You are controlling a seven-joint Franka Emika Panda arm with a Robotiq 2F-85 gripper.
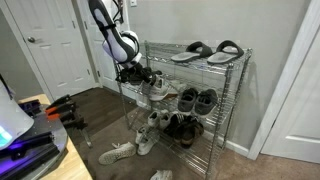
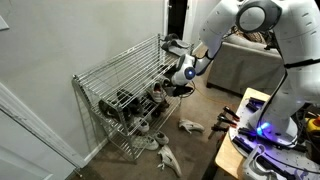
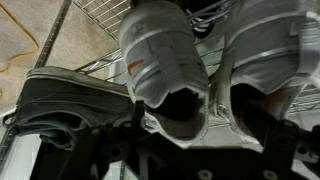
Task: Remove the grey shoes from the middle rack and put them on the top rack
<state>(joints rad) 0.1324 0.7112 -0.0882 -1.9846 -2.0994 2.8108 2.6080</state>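
currently our hand (image 1: 137, 74) sits at the grey shoes (image 3: 165, 60) on the middle rack (image 1: 215, 116); it is spread, not clamped.

Chrome wire top rack (image 1: 200, 60) glossy; grey shoes (image 3: 165, 60) matt cloth.

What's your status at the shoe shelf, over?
Gripper looks open, at the middle rack, right behind the grey shoes. Shoes not yet gripped. Top rack carries slide sandals; dark shoe on the middle rack.
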